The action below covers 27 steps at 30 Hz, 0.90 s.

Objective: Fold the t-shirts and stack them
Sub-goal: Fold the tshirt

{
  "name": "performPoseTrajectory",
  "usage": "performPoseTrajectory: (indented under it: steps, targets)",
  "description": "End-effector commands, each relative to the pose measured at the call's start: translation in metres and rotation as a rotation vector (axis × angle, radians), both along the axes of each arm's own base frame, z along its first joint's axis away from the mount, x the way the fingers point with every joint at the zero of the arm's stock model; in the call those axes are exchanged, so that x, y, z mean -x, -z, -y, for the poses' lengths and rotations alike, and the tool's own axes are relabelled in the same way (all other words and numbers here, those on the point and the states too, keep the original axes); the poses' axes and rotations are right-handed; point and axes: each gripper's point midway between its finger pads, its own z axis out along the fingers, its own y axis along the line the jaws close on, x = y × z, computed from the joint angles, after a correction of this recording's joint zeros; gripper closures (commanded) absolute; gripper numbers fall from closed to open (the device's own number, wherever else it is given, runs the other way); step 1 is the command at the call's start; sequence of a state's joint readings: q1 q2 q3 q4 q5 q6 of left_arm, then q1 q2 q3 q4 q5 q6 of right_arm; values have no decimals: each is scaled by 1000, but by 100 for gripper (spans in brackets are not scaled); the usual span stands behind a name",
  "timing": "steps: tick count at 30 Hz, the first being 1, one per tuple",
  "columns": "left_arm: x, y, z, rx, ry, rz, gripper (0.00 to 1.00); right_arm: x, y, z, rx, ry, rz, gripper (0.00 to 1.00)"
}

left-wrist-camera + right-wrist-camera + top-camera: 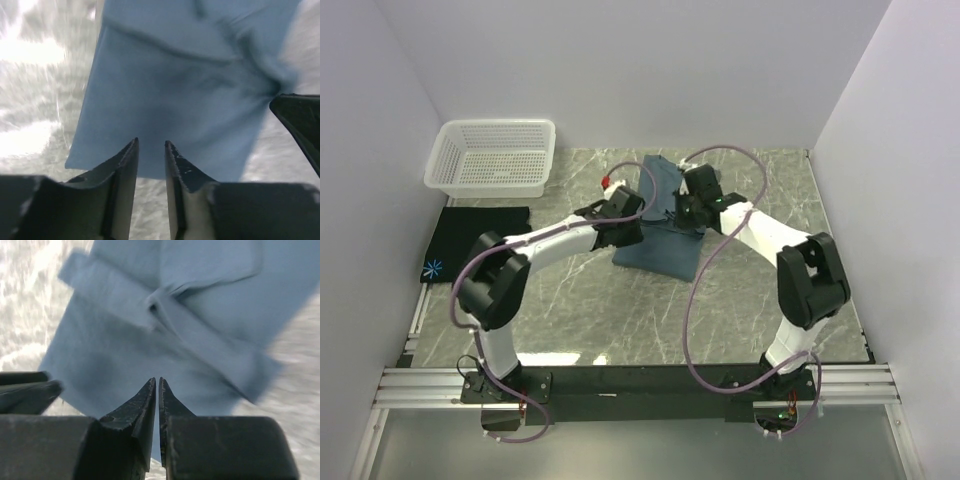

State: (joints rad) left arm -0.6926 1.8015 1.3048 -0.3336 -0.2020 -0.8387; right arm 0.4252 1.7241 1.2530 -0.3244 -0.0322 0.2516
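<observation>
room: plain white walls, marble-pattern bench (620, 320)
basket: white lattice basket (492, 155) at 10 o'clock on the bench, looks empty from the top view
black t-shirt: black t-shirt (475, 240) at 9 o'clock, flat, folded to a neat rectangle, starburst print (434, 268) at its near left corner, left arm's elbow over its near right corner
slate-blue t-shirt: slate-blue t-shirt (660, 255) at bench centre, reaching toward 12 o'clock, partly folded; layers overlap, a folded strip crosses it in the right wrist view, edges skewed, outline not square
left fingers: left fingers (129, 157) slightly spread, narrow gap, nothing between them; tips over the near edge of the blue cloth
right fingers: right fingers (144, 400) almost pressed together, hairline slit, no cloth seen pinched; over the same shirt, just beside the left arm's tips
contact: cannot tell whether either tip touches the cloth
done: black shirt looks finished and parked at the side
in hand: judged mid-fold on the blue shirt, roughly halfway through the task
left: finish and square the blue fold, then put one shirt on the other; no stack yet, the shirts lie well apart
</observation>
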Motion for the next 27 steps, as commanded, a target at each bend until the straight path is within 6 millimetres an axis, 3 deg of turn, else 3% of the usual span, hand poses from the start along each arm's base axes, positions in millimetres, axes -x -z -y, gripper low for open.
performPoseTrajectory:
  steps: [1,3,4,10,12,18,22,24,26,27]
  targets:
    - [9,33,3,2,-12,-82,69,1,22,-24,-34,-94,-13,87]
    - [18,49,3,-10,-1,-121,70,-1,29,-31,-36,-116,-16,87]
    - [31,69,-7,-40,-16,-169,71,-10,42,-30,-9,-102,-27,87]
    - [50,102,-20,-96,-18,-254,73,-36,57,-18,79,-46,-17,85]
    - [57,111,-24,-112,-15,-285,74,-50,67,-2,135,5,-15,85]
    - [79,127,-38,-153,-11,-355,75,-114,54,36,172,187,18,83]
    - [99,133,-45,-157,2,-390,75,-153,8,52,113,266,116,80]
    - [103,129,-45,-145,3,-386,75,-157,-15,51,71,253,147,78]
    - [108,127,-47,-139,3,-383,75,-147,-24,36,18,169,136,76]
    - [108,124,-47,-136,3,-380,75,-131,-29,29,-12,125,126,75]
